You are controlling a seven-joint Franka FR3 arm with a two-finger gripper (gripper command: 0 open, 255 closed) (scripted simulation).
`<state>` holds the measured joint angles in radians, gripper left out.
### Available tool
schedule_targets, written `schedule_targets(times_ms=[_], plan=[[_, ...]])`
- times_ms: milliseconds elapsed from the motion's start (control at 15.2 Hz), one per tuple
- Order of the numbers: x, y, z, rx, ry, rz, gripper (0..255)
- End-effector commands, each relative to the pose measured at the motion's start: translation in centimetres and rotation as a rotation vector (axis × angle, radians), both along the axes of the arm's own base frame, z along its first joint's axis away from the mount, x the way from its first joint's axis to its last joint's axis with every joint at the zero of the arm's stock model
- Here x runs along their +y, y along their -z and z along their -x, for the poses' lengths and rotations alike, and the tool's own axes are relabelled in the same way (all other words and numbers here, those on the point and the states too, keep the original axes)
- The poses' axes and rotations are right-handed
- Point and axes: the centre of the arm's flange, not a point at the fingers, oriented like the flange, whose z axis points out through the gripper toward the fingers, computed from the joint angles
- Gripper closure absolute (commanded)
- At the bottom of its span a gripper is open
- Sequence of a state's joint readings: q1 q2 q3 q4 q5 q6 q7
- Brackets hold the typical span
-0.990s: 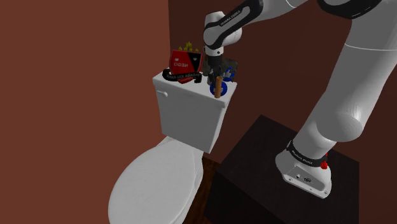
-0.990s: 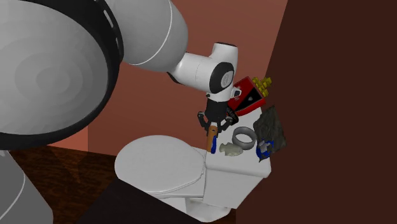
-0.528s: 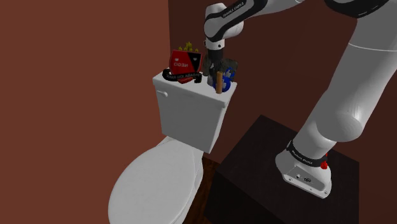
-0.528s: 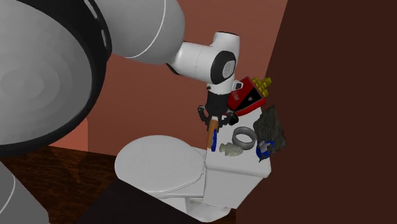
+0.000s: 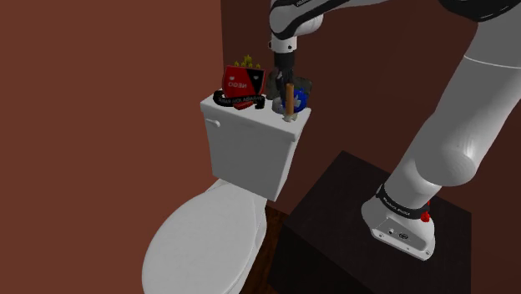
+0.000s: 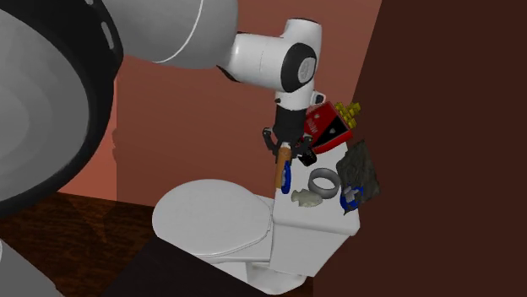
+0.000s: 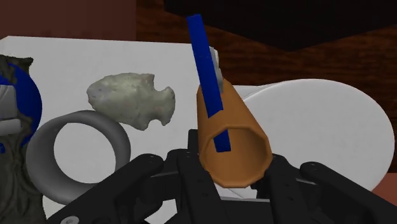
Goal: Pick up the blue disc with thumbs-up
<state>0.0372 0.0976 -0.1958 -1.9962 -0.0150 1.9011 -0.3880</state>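
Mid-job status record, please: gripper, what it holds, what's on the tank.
gripper: shut on the blue disc by its brown tube
disc pose: edge-on to the wrist camera, by the toilet tank lid edge
on lid: grey ring, pale stone, red fries box, dark rock, blue-and-white item
clearance from lid: cannot tell

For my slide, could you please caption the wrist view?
Claw holds orange tube with blue disc over white toilet tank.

The disc [image 7: 203, 57] is blue, its cylinder [image 7: 247, 121] orange-brown, the ring [image 7: 83, 119] grey.
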Motion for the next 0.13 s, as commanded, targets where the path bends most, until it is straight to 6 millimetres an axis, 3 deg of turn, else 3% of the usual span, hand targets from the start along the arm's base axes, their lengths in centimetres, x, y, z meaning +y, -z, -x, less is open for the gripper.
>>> schedule_targets(times_ms=[0, 66], plan=[[0.02, -0.62, 0.11, 0.000, 0.000, 0.000, 255], [0.02, -0.62, 0.10, 0.000, 0.000, 0.000, 255]])
